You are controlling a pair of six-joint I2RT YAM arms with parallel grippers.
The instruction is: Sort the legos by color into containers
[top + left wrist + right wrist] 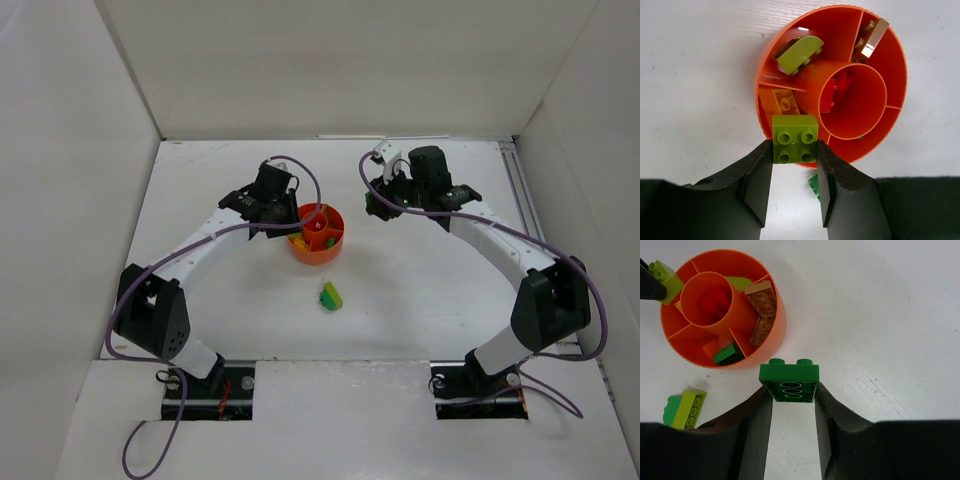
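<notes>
Mid-sort on the white bench point(420, 280): the jaws of the left arm point(205, 238) are clenched on a lime brick point(795, 140), held studs-up over the rim of the orange dish point(317, 250) at about its 10 o'clock, seen from above. The jaws of the right arm point(500, 240) grasp a green brick point(789, 382) off toward the dish's 2 o'clock, outside the wall and not yet over any compartment. The dish, near the middle of the bench, already carries much of the load. A red brick point(715, 300) lies in the central cup, a curved lime piece point(799, 54) in one outer section, tan plates point(762, 310) in another, a yellow brick point(785, 102) in a third and a dark green brick point(729, 354) in a fourth. One lime-and-green stack point(331, 296) lies loose on the bench at the dish's 6 o'clock, well apart from both arms. By the look of it the job is past halfway. Both carried bricks have to be dropped with their own colours, and the stack apparently needs pulling apart before its halves can be sorted. Whether more pieces hide under those in the dish cannot be told.
</notes>
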